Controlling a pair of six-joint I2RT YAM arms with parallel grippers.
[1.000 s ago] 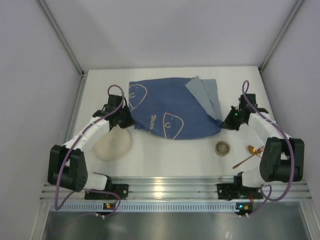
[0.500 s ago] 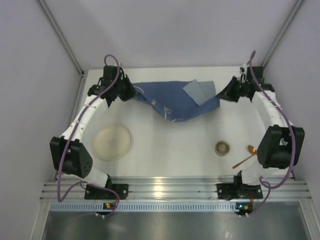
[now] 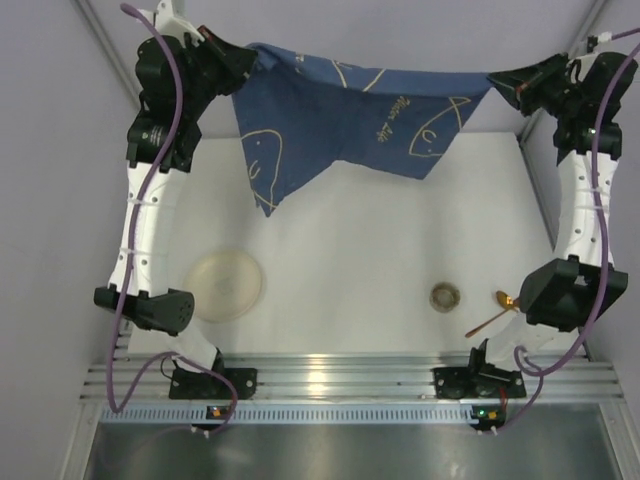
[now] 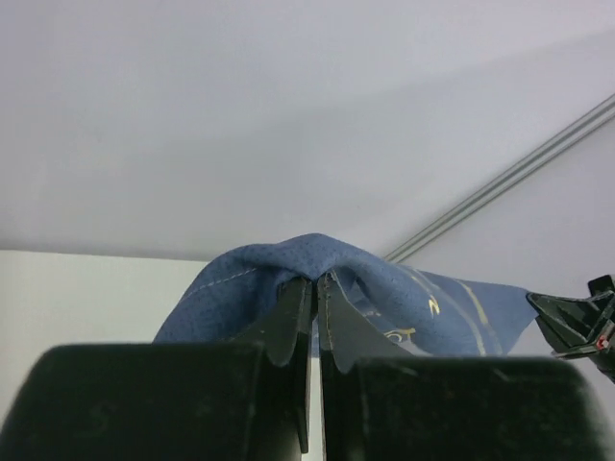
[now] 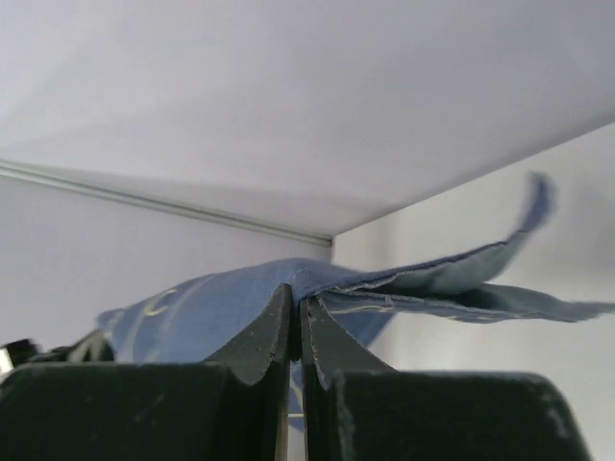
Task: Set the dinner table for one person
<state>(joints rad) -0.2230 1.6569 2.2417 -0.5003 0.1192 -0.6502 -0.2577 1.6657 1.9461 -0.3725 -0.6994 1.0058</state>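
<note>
Top external view gives the whole layout: both arms are raised to the far corners with a blue cloth (image 3: 350, 105) bearing pale line drawings stretched between them in the air. It sags in the middle, and one loose corner hangs down on the left toward the white worktop (image 3: 350, 250). Only this view shows what sits on the worktop: a pale round plate (image 3: 224, 285) near-left, a small round cup (image 3: 445, 296) near-right, and a copper-coloured spoon (image 3: 493, 316) just right of the cup, not touching it. A ribbed rail (image 3: 340, 375) runs along the near edge. The worktop lies flat below the cloth and fills the enclosure floor. Wrist views add grip detail the top view lacks. Left wrist: the left claw (image 4: 310, 288) is clenched, jaws almost together, with the cloth bunched over and between the tips. A dark shape at the right edge is probably the other arm's claw, too cropped to be sure. Right wrist: the right claw (image 5: 294, 303) is clenched tight on a cloth edge, and the cloth fans out to the right in two layers. Neither wrist view shows the plate, cup or spoon.
</note>
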